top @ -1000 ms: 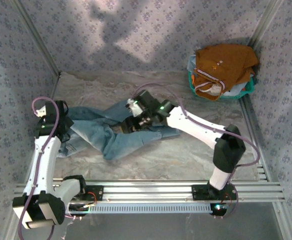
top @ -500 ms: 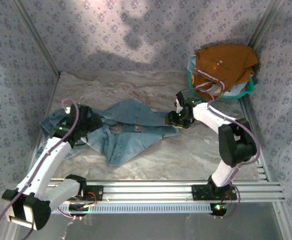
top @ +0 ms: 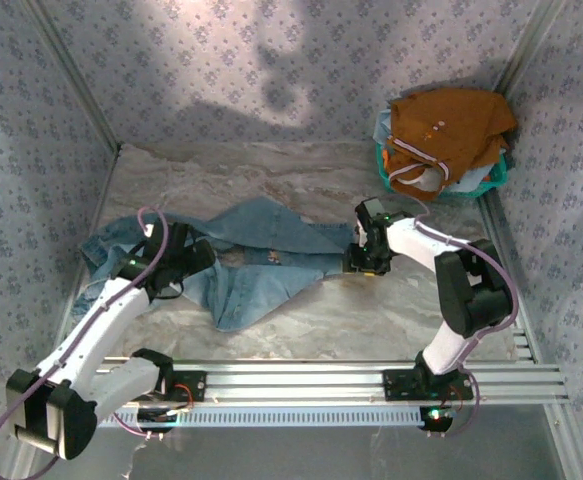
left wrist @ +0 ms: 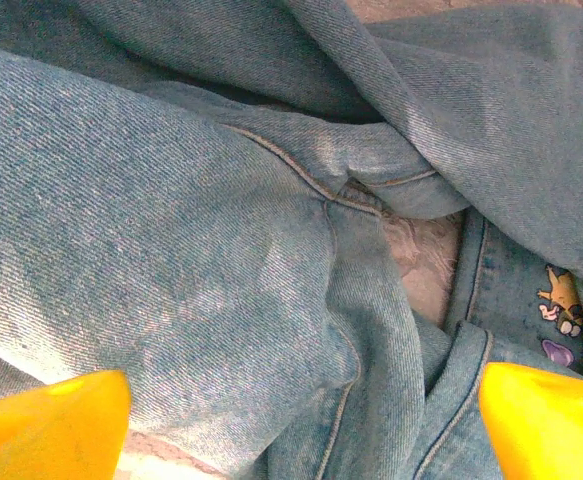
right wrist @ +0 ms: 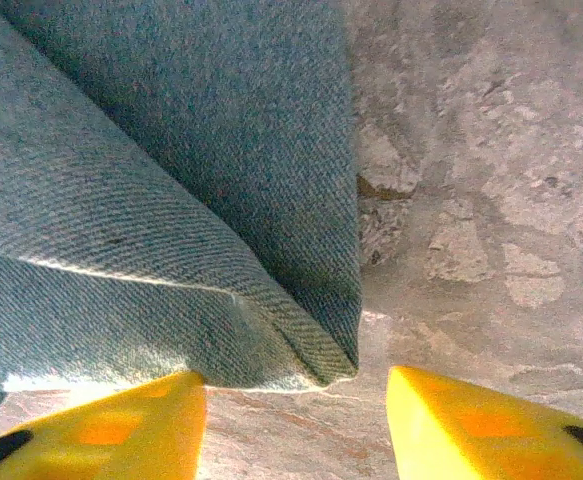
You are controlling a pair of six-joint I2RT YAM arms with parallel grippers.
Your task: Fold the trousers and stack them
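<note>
Spreading light blue faded denim jeans [top: 271, 235] flat on the table [top: 391, 310].
Arms have swung apart: left end effector [top: 189, 262] released over the crotch, right end effector [top: 363, 262] closing on a hem corner, ready for folding.

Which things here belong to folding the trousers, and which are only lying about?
Belonging to the job: jeans, left gripper, right gripper, both at the denim.
Only lying about: orange-brown garment, green basket under it, far right corner.
</note>
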